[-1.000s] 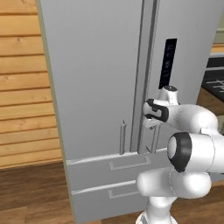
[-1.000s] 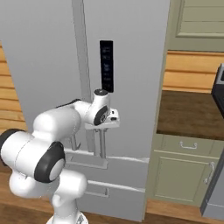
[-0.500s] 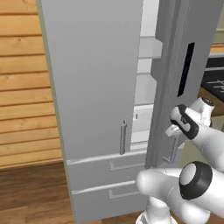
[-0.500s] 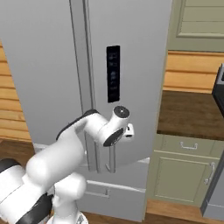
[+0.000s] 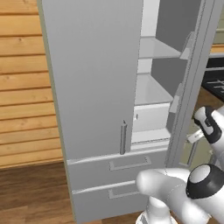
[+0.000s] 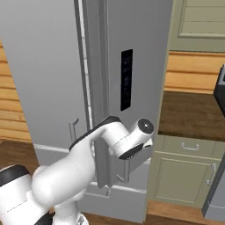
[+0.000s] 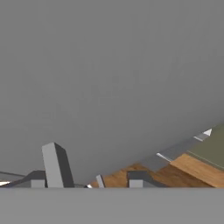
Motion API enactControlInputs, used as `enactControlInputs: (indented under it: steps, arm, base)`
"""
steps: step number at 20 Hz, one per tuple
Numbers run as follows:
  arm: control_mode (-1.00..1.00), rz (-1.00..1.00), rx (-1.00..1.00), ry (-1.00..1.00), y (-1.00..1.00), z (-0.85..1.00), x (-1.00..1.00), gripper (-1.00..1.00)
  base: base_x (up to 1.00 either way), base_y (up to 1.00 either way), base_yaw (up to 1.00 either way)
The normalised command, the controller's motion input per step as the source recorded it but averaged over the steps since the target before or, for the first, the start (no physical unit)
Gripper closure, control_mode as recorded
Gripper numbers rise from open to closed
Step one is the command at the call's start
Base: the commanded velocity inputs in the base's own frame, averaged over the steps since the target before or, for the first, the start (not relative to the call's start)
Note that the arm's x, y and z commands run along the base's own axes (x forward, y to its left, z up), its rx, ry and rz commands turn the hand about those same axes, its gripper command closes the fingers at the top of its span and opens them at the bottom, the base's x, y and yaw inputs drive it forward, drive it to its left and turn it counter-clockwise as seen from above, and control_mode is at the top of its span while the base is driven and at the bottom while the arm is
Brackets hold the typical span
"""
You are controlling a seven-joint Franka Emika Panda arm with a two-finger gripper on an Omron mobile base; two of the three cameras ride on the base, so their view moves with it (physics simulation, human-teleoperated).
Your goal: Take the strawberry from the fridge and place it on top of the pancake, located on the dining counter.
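Fridge (image 5: 94,87) fills most of the left base view: a tall light-grey unit with its left door shut, a slim vertical bar handle (image 5: 123,137) near the lower middle of the frame, and two drawers (image 5: 118,180) stacked below. Its right door (image 5: 194,78) stands swung out, seen edge-on at the right of the frame, and white shelves (image 5: 151,89) and a pale bin show in the gap between the doors. No red fruit can be made out on those shelves from here. In the right base view the open door's outer face carries a dark vertical control panel (image 6: 126,79) at centre frame, and the white arm reaches across the lower middle to the door's handle (image 6: 127,169). The gripper is hidden behind the wrist there. In the hand view plain grey door surface lies close ahead, with wooden floor (image 7: 175,173) at the lower right; whether the claw is clenched or released cannot be told.
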Motion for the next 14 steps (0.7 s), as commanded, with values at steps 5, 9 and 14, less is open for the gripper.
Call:
enactControlInputs:
  steps: [5, 9, 14]
  arm:
    - [-1.00, 0.00, 0.00, -0.02, -0.04, 0.02, -0.02, -1.00]
    - [-1.00, 0.01, 0.00, -0.13, -0.08, 0.72, -0.25, -1.00]
    - [-1.00, 0.00, 0.02, -0.25, 0.02, 0.94, -0.82, -1.00]
  base:
    - [0.00, 0.00, 0.00]
    - [0.00, 0.00, 0.00]
    - [0.00, 0.00, 0.00]
